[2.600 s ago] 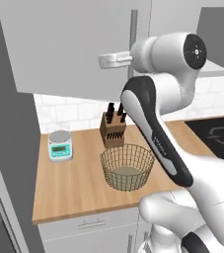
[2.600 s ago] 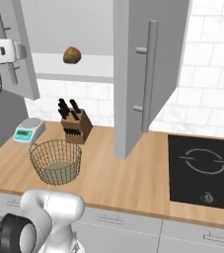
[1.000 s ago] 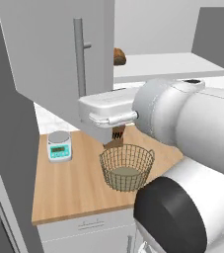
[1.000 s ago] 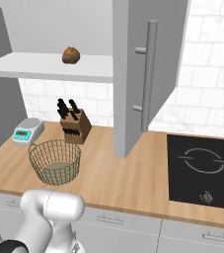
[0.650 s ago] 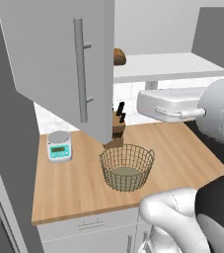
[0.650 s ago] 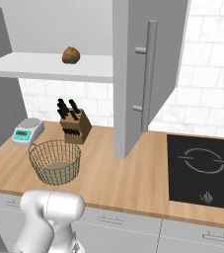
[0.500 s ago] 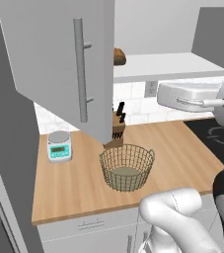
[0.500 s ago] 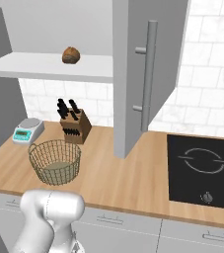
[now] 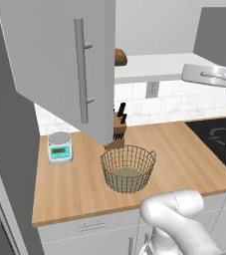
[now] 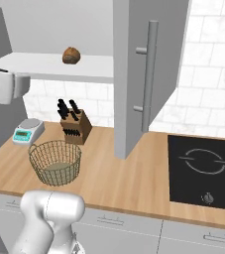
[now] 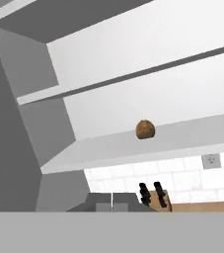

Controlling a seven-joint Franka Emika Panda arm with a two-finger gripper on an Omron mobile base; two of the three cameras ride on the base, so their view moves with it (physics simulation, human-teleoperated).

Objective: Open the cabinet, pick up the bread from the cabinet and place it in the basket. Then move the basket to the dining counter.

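Doors of the cabinet (image 9: 59,64) stand wide now, and my arm has swung off the handle and out to the right since a moment ago — opening is done. My claw (image 11: 112,206) is pressed together on nothing, aimed up at the shelf. The bread (image 11: 145,129) sits alone there, well ahead of my fingertips. The basket (image 9: 128,168) waits empty on the wood counter below, in front of the knife block (image 10: 75,125). Next, I judge, comes spreading the fingers and reaching in — the bread is round and may roll
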